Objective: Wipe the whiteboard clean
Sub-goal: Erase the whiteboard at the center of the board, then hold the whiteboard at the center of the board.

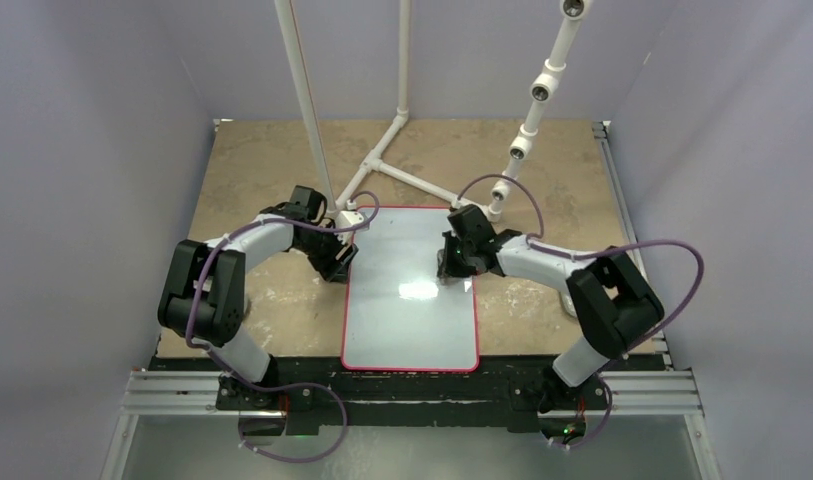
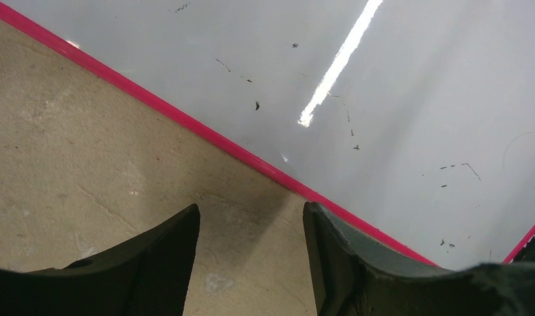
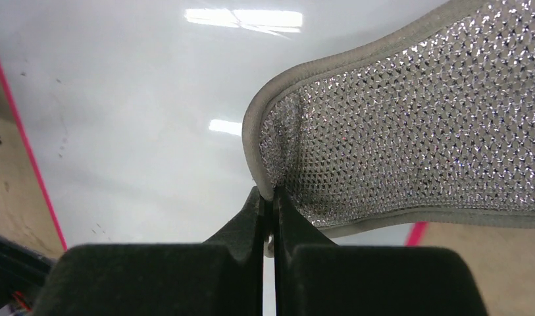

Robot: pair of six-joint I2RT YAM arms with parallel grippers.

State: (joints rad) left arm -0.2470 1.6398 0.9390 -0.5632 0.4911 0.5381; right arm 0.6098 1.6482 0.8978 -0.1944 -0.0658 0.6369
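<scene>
Glossy white rectangular whiteboard with a thin red border (image 1: 410, 330) lies flat mid-table, near edge by the arm bases; only faint black specks on it. Left pincer (image 2: 251, 214) spread, empty, over the tan table (image 2: 87, 164) right at the board's left border. Right pincer (image 3: 268, 197) pressed together, pinching the rim of a grey silver-mesh pad (image 3: 409, 131) over the board's right half. White pipe frame (image 1: 382, 160) behind.
</scene>
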